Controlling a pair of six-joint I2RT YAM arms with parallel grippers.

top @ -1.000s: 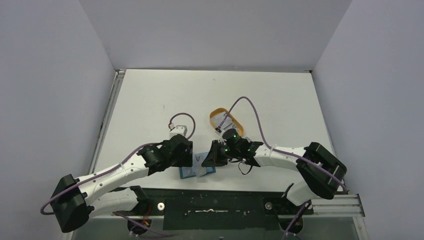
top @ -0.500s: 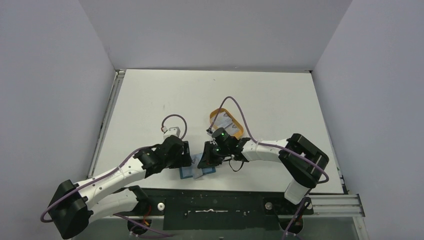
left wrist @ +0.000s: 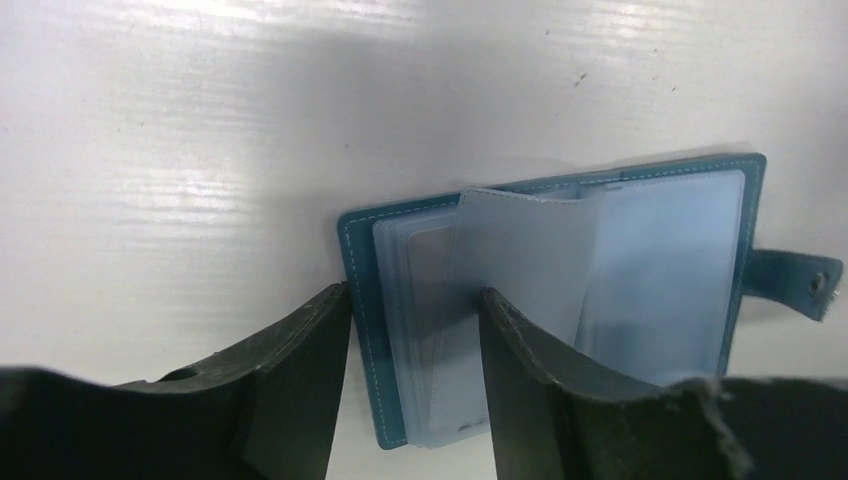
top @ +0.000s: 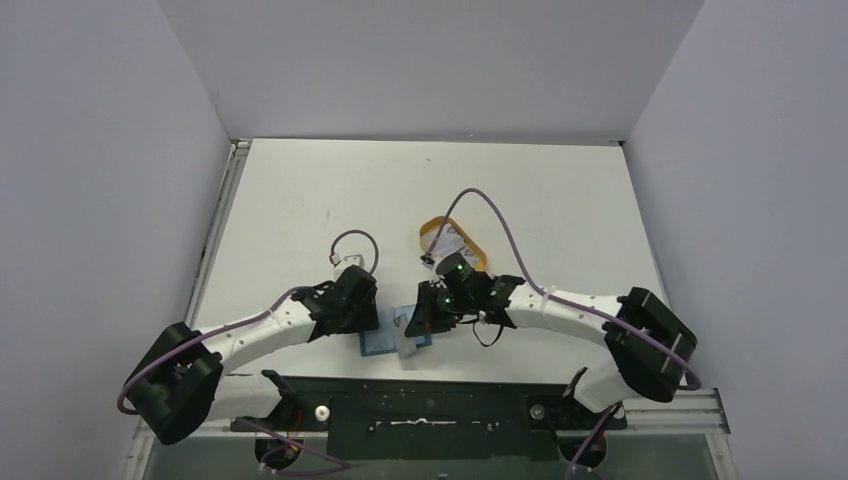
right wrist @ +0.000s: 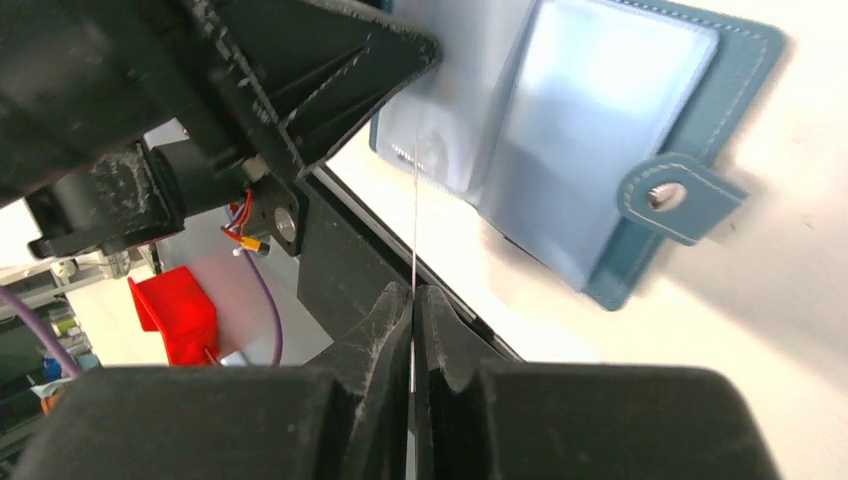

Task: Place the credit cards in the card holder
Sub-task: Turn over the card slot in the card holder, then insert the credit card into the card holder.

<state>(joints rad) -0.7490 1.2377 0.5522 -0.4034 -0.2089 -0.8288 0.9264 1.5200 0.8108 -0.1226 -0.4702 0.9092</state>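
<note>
The card holder (left wrist: 560,300), a teal wallet, lies open on the table with its clear pockets fanned up. It also shows in the top view (top: 378,345) and the right wrist view (right wrist: 640,130). My left gripper (left wrist: 413,305) is open and straddles the wallet's left edge, one finger outside the cover and one on the pockets. My right gripper (right wrist: 412,296) is shut on a credit card (right wrist: 413,220), seen edge-on as a thin line. Its far end reaches the clear pockets. More credit cards (top: 452,243) lie in the orange tray (top: 430,228).
The wallet lies close to the table's near edge, where a black rail (top: 430,405) runs. A red object (right wrist: 178,312) sits below that edge in the right wrist view. Both grippers crowd together over the wallet (top: 395,320).
The left arm has swung its elbow inward while its gripper stays at the wallet's left edge. The right gripper has shifted slightly with the card in it, still at the wallet.
</note>
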